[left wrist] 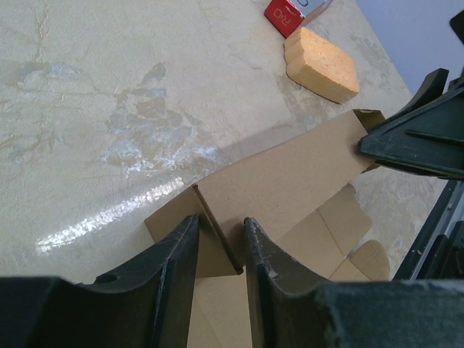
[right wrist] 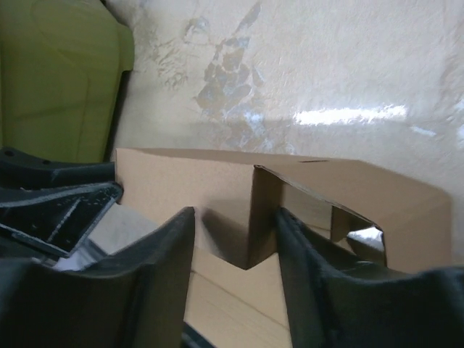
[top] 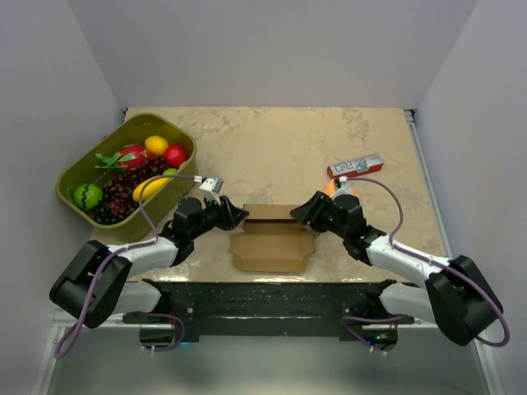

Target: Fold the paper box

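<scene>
The plain brown cardboard box lies on the tabletop between the arms. Left hand and right hand, fingers apart, are each at an end of the box's raised long panel, probably to fold it evenly.

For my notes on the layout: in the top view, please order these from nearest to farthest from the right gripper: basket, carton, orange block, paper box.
1. Paper box: at the right gripper, centre front.
2. Orange block: just behind the gripper, partly hidden by the arm.
3. Carton: farther back, on the right.
4. Basket: far across, on the left.
</scene>
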